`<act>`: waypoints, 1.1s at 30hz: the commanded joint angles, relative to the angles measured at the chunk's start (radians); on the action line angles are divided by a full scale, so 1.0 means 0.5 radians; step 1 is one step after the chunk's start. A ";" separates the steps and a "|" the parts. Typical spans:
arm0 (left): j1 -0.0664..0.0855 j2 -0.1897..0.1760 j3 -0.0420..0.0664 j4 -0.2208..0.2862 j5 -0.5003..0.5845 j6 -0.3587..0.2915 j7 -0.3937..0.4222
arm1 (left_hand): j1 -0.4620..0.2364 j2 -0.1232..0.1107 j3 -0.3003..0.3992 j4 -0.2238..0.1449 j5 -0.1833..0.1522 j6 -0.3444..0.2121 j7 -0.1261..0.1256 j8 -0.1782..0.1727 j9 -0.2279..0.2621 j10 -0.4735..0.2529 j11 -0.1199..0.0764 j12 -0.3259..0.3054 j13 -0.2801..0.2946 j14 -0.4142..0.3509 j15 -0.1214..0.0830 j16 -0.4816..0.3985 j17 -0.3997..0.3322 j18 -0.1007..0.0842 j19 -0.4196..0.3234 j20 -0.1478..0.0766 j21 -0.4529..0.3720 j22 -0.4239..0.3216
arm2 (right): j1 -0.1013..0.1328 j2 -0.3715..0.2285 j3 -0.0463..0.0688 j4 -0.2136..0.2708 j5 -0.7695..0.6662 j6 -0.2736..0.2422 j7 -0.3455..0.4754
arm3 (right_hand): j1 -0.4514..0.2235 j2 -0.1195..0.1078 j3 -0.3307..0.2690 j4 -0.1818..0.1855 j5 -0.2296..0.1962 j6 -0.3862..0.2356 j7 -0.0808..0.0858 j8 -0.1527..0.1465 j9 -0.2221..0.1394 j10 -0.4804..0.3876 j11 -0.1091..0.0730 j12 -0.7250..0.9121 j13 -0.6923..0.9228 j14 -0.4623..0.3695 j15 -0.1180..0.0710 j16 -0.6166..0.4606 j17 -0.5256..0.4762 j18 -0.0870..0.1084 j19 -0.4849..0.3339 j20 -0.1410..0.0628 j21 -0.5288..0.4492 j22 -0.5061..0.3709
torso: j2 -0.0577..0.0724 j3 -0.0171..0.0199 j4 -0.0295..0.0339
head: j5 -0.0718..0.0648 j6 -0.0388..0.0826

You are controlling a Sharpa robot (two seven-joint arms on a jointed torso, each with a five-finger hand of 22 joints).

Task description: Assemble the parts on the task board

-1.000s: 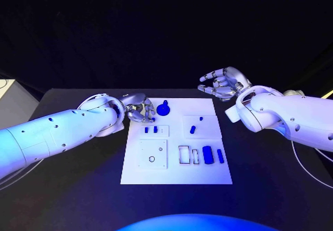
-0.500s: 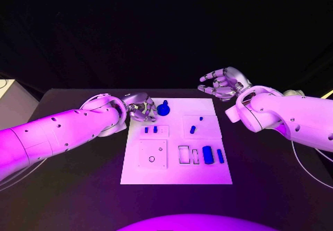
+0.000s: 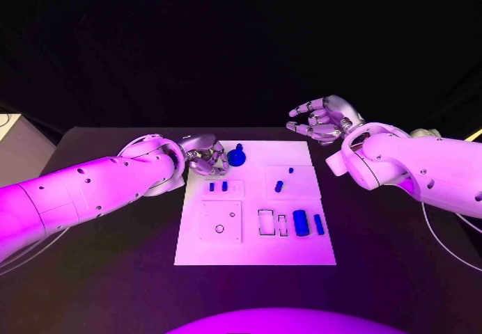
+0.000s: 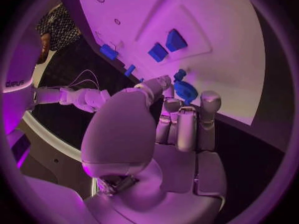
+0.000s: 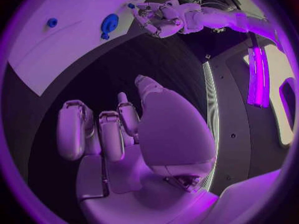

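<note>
You had the matte black bench [image 3: 120, 278] carrying the flat white task board [image 3: 256, 254], with your left hand [image 3: 204, 156] at its ten o'clock corner, fingers curled in and holding a small blue part at the fingertips. The round blue part [image 3: 237, 157] with a small knob lay on the board just beside that hand, toward its three o'clock, so your left hand was much the nearer. Your right hand [image 3: 322, 120] hung off the board's one o'clock corner, fingers loosely curled and empty, well apart from that part.

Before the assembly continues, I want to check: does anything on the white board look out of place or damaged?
Nothing stands out. The other blue parts lie tidily on the task board, and the left hand holds a small blue part; the right holds nothing.
</note>
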 commanded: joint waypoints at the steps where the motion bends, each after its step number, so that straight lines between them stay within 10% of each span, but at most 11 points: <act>1: 0.000 0.006 0.001 0.000 -0.017 0.058 0.000 | -0.002 0.022 0.014 -0.003 0.003 0.018 0.000 0.010 0.004 0.001 0.000 0.009 0.003 0.017 -0.001 0.013 0.000 -0.026 0.013 -0.005 0.007 0.002 | -0.001 0.001 0.000 0.002 -0.008 0.003 0.022 | -0.006 -0.013 0.016 -0.001 0.007 0.001 -0.006 0.009 -0.003 0.007 -0.011 0.003 0.020 0.138 -0.017 -0.012 0.243 0.034 0.001 -0.008 -0.010 0.165 | -0.002 -0.0009 0.000 | 0.000 0.000; 33: 0.000 -0.001 0.002 -0.015 -0.002 0.113 -0.022 | -0.018 0.119 0.101 0.004 0.005 -0.006 0.015 0.015 0.019 -0.027 0.012 -0.007 -0.028 0.015 0.006 0.011 -0.004 -0.028 0.013 -0.008 0.017 0.016 | -0.001 -0.001 0.000 0.001 -0.008 -0.002 0.026 | -0.010 -0.013 0.021 0.000 0.007 0.004 -0.006 0.012 -0.003 0.009 -0.011 0.006 0.021 0.138 -0.017 -0.012 0.243 0.034 0.000 -0.009 -0.013 0.163 | -0.001 -0.0007 0.000 | -0.002 -0.003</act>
